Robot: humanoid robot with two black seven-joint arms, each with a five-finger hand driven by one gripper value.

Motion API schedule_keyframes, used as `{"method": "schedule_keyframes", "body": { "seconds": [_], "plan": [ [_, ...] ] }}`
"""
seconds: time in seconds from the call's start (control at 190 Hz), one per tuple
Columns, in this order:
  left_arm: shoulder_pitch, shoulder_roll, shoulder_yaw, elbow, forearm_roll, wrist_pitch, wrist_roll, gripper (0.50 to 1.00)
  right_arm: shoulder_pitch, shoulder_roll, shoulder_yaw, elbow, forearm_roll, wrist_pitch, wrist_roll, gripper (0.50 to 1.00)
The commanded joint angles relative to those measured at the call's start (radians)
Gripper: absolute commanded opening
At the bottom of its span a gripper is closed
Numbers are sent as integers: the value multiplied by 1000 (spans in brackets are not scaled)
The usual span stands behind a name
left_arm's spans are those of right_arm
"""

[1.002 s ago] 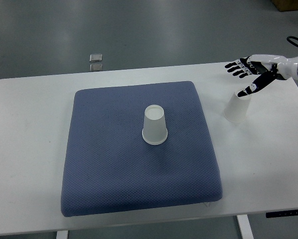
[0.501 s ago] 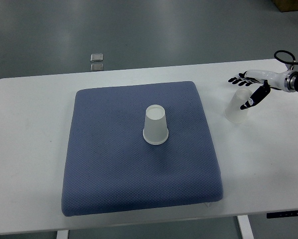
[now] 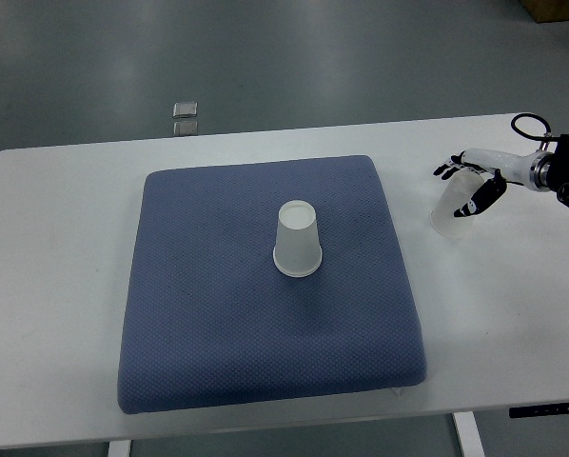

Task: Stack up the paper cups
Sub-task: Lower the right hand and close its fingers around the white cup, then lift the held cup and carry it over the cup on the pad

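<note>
A lab or test room, by the look of it: a plain white table [image 3: 66, 238] stands on a smooth grey-green floor [image 3: 313, 57] like poured workshop flooring. A blue padded mat [image 3: 218, 362] lies to the left of the robot's right hand [image 3: 473, 183], and two small metal floor plates [image 3: 184, 118] sit beyond the table's far edge.

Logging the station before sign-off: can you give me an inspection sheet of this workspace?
Surface: white table with a blue pad on it.
Job's things: one paper cup upside down on the pad; a second cup upside down on bare table at right.
Clutter: nothing seen.
Hands: right hand around the second cup, fingers spread; left not in view.
Cables: black loop at the wrist.
Surroundings: grey floor, small metal plates.
</note>
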Motion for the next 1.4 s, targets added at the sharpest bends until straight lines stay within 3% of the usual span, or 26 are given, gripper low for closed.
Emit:
{"method": "schedule_keyframes", "body": {
  "seconds": [0.0, 0.406, 0.585, 0.696, 0.922, 1.002, 1.16, 1.397],
  "plan": [
    [0, 0, 0, 1, 1, 0, 0, 1000, -1, 0, -23, -5, 0, -19, 1, 797],
    [0, 0, 0, 0, -1, 0, 0, 1000, -1, -3, -45, -5, 0, -21, 5, 793],
    [0, 0, 0, 0, -1, 0, 0, 1000, -1, -4, -46, -5, -2, -15, 8, 652],
    [0, 0, 0, 0, 1, 0, 0, 1000, -1, -6, -46, -5, -2, -13, 8, 617],
    [0, 0, 0, 1, -1, 0, 0, 1000, 38, -29, -28, 14, 8, -10, 14, 607],
    [0, 0, 0, 1, -1, 0, 0, 1000, 85, -61, -23, 71, 20, -7, 17, 615],
    [0, 0, 0, 1, 1, 0, 0, 1000, 168, -159, 29, 300, 21, 30, 54, 627],
    [0, 0, 0, 0, -1, 0, 0, 1000, 237, -155, 76, 466, 23, 111, 70, 631]
  ]
}}
